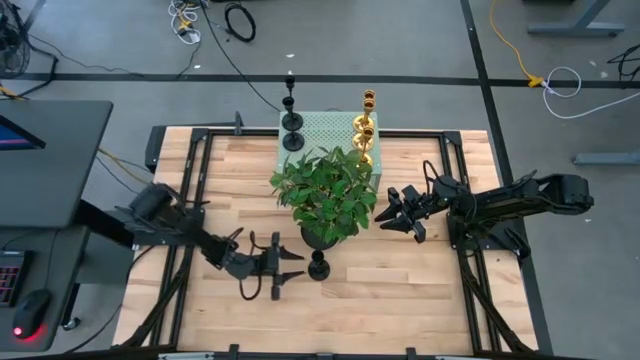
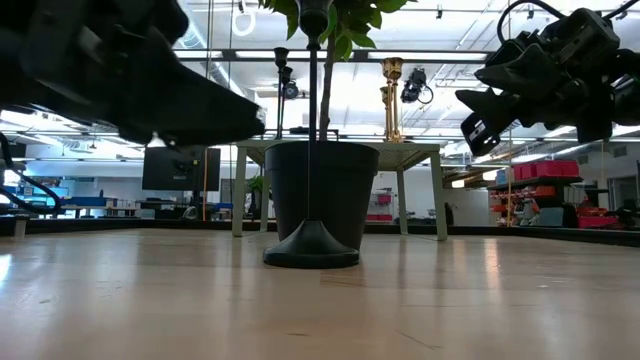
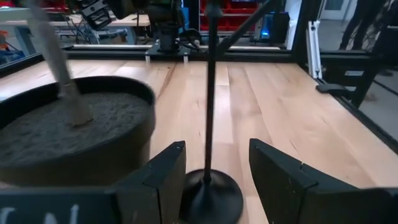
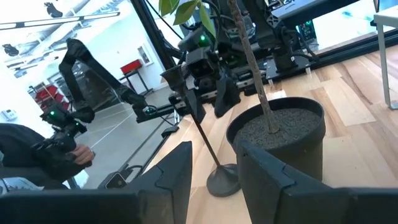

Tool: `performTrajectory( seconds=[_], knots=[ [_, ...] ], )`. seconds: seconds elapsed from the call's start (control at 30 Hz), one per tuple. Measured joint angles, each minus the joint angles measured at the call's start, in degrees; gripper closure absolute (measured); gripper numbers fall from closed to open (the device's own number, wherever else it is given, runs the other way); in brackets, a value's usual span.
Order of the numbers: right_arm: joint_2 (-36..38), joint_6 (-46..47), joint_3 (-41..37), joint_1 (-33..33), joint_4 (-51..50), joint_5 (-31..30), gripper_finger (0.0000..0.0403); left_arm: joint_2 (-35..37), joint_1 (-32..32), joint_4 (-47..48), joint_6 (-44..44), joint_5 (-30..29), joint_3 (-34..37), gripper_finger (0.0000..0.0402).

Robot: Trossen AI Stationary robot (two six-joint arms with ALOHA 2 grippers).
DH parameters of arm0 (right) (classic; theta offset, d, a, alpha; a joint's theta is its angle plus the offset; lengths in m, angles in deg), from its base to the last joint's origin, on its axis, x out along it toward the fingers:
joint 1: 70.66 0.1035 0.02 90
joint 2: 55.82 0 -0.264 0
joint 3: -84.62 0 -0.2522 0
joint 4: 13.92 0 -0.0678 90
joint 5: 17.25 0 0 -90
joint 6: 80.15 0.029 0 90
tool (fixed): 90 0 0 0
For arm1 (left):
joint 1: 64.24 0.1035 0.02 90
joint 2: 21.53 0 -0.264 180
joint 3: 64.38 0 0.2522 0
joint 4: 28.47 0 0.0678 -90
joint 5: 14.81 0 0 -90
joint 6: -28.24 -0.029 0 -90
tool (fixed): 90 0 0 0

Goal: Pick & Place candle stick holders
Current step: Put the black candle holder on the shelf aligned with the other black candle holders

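Risk, potted plant: the leafy green plant (image 1: 320,190) in its round black pot (image 2: 320,190) stands just beside the target. If the left arm swings wide, it could knock the pot or catch in the leaves.
Risk, left gripper: the left gripper (image 1: 295,266) is low over the wooden slatted table (image 1: 420,300). Its dark fingers (image 3: 165,177) are spread and hold nothing, one on each side of the target's stem. Closing here would probably pinch the stem, not the flared foot, and the piece could slip or tip over.
Risk, right gripper: the right gripper (image 1: 388,212) hangs in the air on the plant's other side, fingers apart and empty. It looks idle, but its path through the foliage would be blocked.
Risk, target: the slender matte black candle stick holder (image 1: 318,266) stands upright on the table, close against the pot. It is tall, thin and top-heavy, so I judge that an off-centre squeeze would tilt it into the pot.
Count, tables: at least two, the wooden one and a small green one on it.
Count, plants: one.
Count, mats: none; the pale green perforated thing at the far edge is the small table.
Count, arms: two.
Count, gold brass holders (image 1: 364,150): apparently three on the small table, one behind the other. They overlap, so this is not certain.
Count, black holders: one by the pot. The black shapes on the small table stand in line, and I cannot tell whether they are one or two.
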Motion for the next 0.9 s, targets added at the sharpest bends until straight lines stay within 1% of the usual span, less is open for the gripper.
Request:
performTrajectory(
  seconds=[0.13,0.27,0.53,0.7,0.9],
  knots=[
    [0.0,0.0,0.0,0.0,-0.2,0.0,0.0278,-3.5,1.1,-0.1,-2.2,0.4,-3.9,0.0223],
    [0.0,0.0,0.0,0.0,-0.3,0.0,0.0278,-5.5,2.3,0.0,-5.1,0.0,-7.1,0.0223],
    [0.0,0.0,0.0,0.0,-0.7,0.0,0.0278,-5.6,3.7,-1.3,-6.1,0.3,-7.5,0.0223],
    [0.0,-0.5,0.0,0.0,-0.7,0.0,0.0278,-5.6,4.5,-2.9,-6.1,2.0,-7.5,0.0223],
    [0.0,-1.3,0.0,0.0,-0.8,0.0,0.0278,-5.7,5.9,-5.3,-5.9,6.1,-7.5,0.0223]
  ],
)
